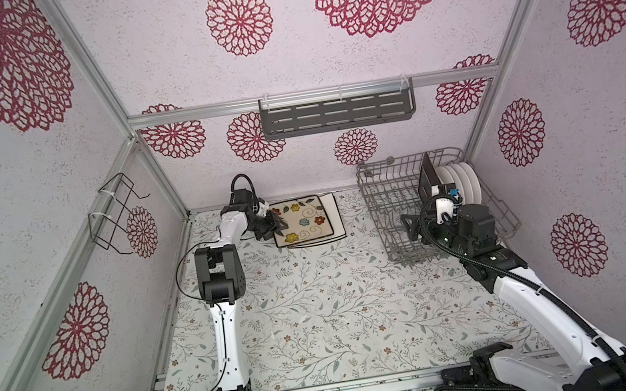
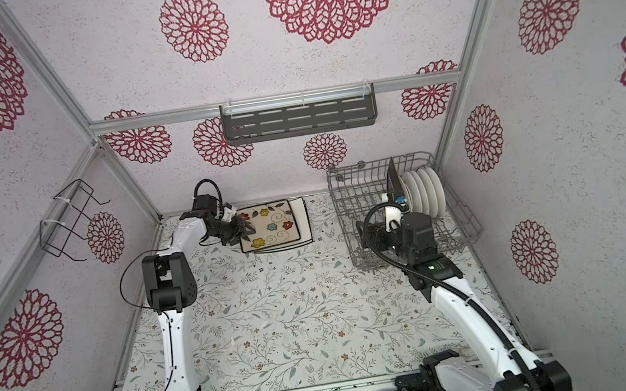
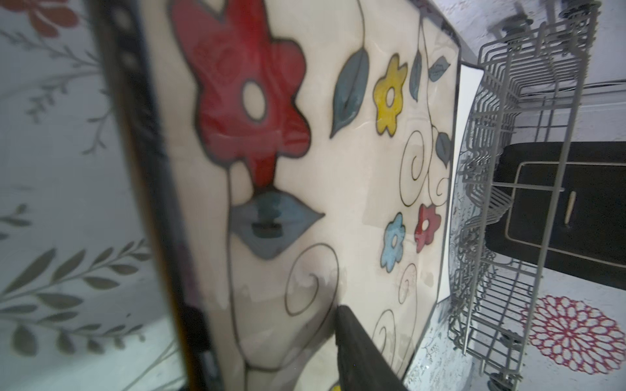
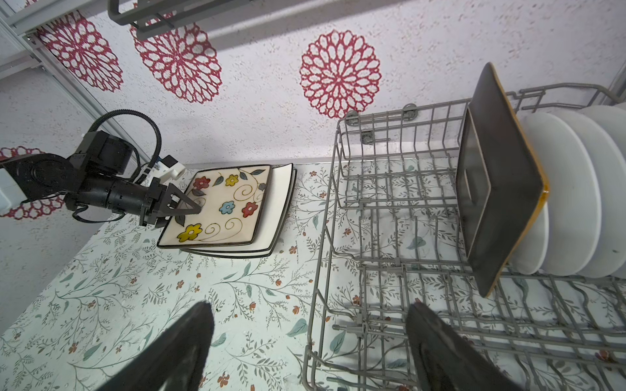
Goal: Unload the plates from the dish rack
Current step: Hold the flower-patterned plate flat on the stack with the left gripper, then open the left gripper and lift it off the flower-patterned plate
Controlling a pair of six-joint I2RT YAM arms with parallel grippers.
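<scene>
Left gripper point(image 4: 185, 210) jaws parted at floral cream plate point(image 4: 220, 206) edge, plate flat atop plain cream plate point(image 4: 281, 189) on table point(image 4: 101, 287), right gripper point(image 4: 311, 308) spread wide over dish rack point(image 4: 389, 203) rim, black square plate point(image 4: 508, 189) and round white plates point(image 4: 572, 189) on edge in rack

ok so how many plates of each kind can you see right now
cream square plates, stacked on the table: 2
black square plate, standing in the dish rack: 1
round white plates, in the rack: 4 showing
total: 7
</scene>
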